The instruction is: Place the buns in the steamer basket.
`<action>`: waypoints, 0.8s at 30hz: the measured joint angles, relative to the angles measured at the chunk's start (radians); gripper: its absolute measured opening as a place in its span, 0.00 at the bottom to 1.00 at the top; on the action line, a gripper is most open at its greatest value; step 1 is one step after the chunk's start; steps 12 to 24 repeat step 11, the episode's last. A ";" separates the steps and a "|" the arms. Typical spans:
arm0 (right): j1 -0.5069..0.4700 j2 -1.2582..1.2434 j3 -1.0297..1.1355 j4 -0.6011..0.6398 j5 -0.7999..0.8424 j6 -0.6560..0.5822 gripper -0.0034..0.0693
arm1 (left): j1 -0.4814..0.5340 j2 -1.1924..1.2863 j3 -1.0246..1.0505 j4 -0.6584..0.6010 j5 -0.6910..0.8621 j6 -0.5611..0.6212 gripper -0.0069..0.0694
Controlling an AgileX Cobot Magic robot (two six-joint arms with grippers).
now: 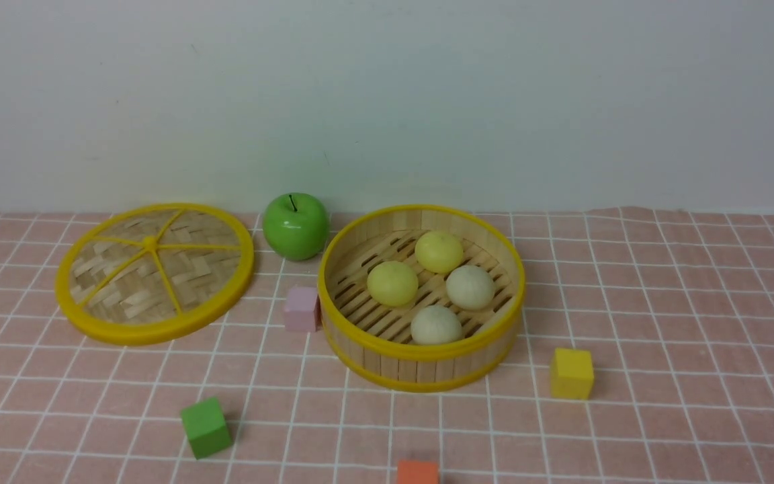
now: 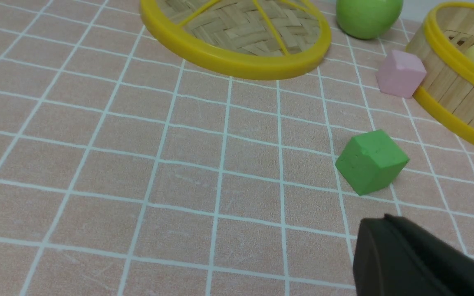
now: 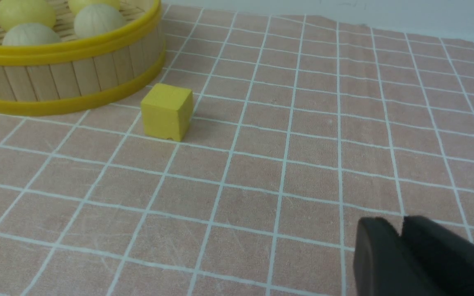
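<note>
The buns, two pale yellow and two off-white, all lie on the slatted floor of the steamer basket, which stands upright near the middle of the bench, a little toward its far edge. They sit close together in a loose cluster, the yellow pair on the far and left side, the pale pair on the near and right side.

Neither arm shows in the front view. The left gripper hangs over bare checked cloth toward the near left of the bench, its dark fingers pressed together with nothing between them; the basket and buns are well apart from it, beyond the green cube and the pink cube, which sits just beside the basket wall. The right gripper hovers over the near right of the bench, its fingers only a narrow slit apart and holding nothing; the buns lie well away from it, past the yellow cube.

The woven lid lies flat toward the far left, the green apple between it and the basket.
</note>
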 joint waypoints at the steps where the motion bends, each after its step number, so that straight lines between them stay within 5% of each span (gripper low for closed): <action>1: 0.000 0.000 0.000 0.000 0.000 0.000 0.21 | 0.000 0.000 0.000 0.000 0.000 0.000 0.09; 24: 0.000 0.000 0.000 0.000 0.000 0.000 0.23 | 0.000 0.000 0.000 0.000 0.000 0.000 0.10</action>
